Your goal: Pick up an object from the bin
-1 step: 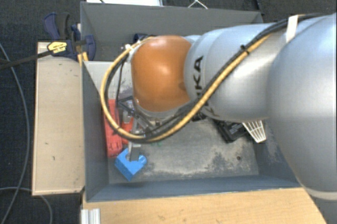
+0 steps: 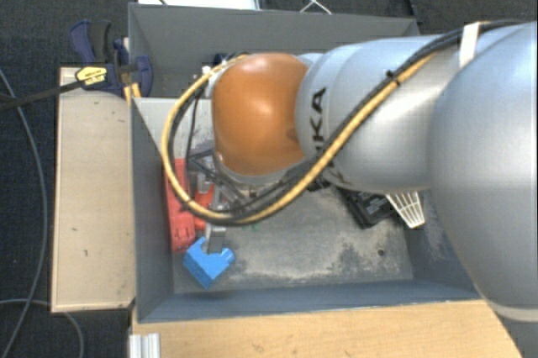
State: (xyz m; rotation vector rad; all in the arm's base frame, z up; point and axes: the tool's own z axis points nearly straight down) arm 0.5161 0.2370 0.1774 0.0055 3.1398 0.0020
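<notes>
The arm is the largest thing here, its silver bulk and orange cover hanging over the grey bin above and to the right of the blue block. A red toy-like piece lies touching the blue block's upper left side, against the bin wall. A black object and a white ribbed piece sit well apart to the block's right. The end effector is down just above the blue block, seemingly touching its top. Whether it is spread or pressed together, I cannot tell.

The likely trouble: the block sits in a corner, so a grasp may strike the wall, or catch the red piece and drag it along. The yellow cable loops near that wall too.

The bin floor right of the block is scuffed, dusty metal — a slippery base. Outside lies a dark carpeted floor.
</notes>
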